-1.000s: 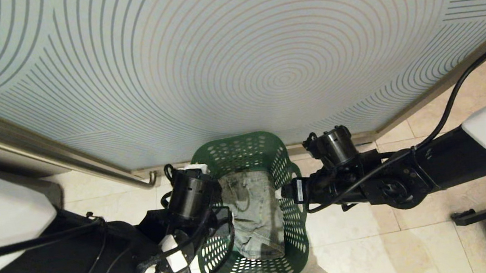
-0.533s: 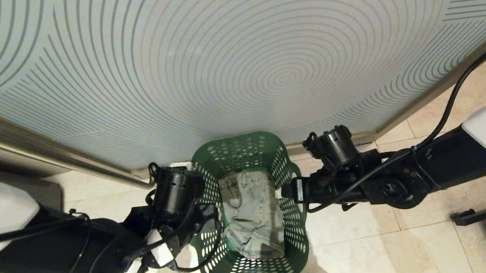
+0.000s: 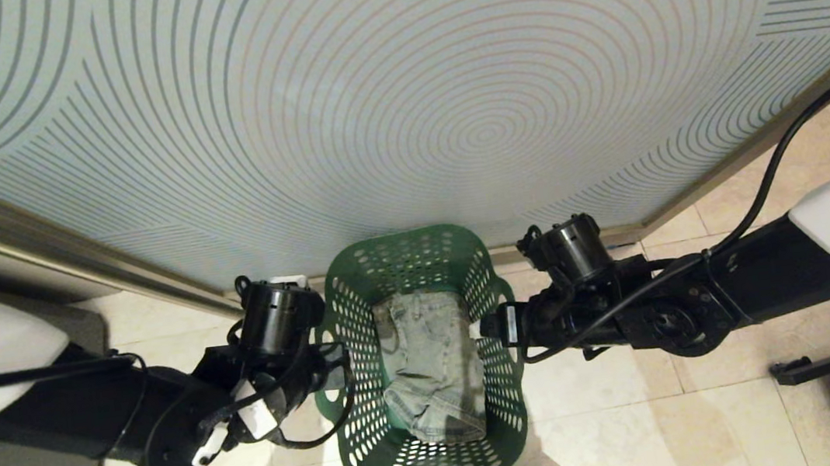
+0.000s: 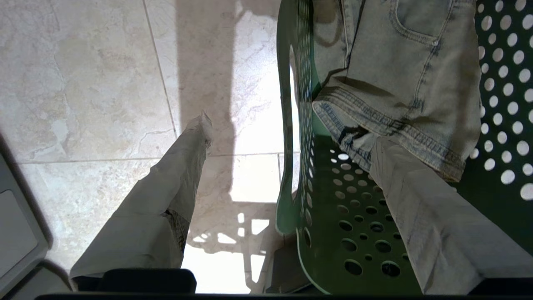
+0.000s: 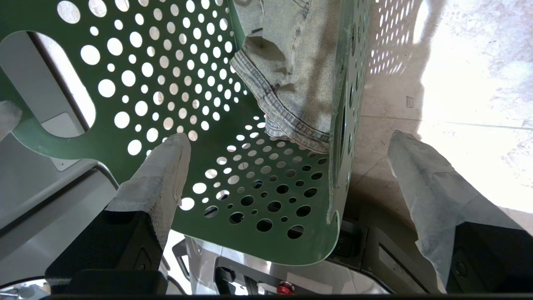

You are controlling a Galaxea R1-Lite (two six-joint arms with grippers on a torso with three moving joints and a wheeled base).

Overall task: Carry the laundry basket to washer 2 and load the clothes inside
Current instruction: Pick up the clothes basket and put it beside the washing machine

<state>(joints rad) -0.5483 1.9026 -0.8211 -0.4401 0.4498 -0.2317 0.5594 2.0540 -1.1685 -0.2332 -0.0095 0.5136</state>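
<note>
Both grippers stand spread wide astride opposite walls of the dark green perforated plastic laundry basket (image 3: 440, 449), grasping nothing: left gripper (image 4: 287, 154) on one side wall, right gripper (image 5: 287, 162) on the other. Behind rises a pale wall panel (image 3: 399, 94) printed with concentric rings, over glossy beige marble floor tiles (image 3: 639, 418). Inside the basket lies the folded pale blue-grey denim garment (image 3: 431, 372).

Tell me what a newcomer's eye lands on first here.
The dark green laundry basket stands on the tiled floor at centre, with the pale denim clothes lying inside. The open left gripper and open right gripper each straddle a side wall. Behind rises a pale panel of concentric rings.
</note>
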